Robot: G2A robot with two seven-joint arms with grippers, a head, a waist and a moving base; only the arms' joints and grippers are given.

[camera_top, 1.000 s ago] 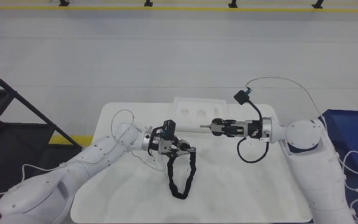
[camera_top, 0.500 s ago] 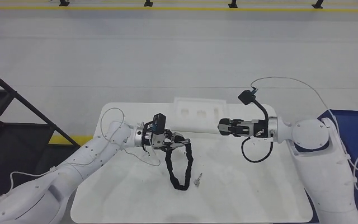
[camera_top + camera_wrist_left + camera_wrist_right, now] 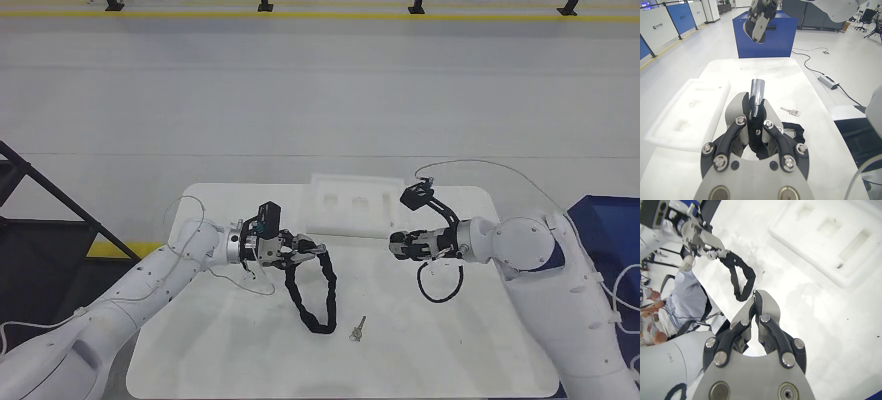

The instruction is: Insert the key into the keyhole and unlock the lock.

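Observation:
My left gripper point(image 3: 301, 250) is shut on the lock's chrome cylinder point(image 3: 757, 90), holding it above the table's left half. The lock's black sleeved chain point(image 3: 309, 294) hangs from it in a loop down onto the table. The small silver key point(image 3: 356, 327) with its ring lies loose on the table, just right of the loop's low end; the left wrist view shows the key point(image 3: 791, 111) beside the chain point(image 3: 794, 130). My right gripper point(image 3: 393, 243) hovers over the table's middle, shut with nothing between its fingertips point(image 3: 755, 294), facing the left gripper point(image 3: 716, 254).
A white foam tray point(image 3: 352, 205) with several recesses lies at the table's back edge. The white table point(image 3: 450, 340) has room at the front right. A blue cabinet point(image 3: 764, 36) stands beyond the table's right end.
The key has left my right gripper and now lies on the table. My left gripper drew the lock leftward. The right gripper backed away from the lock and came lower.

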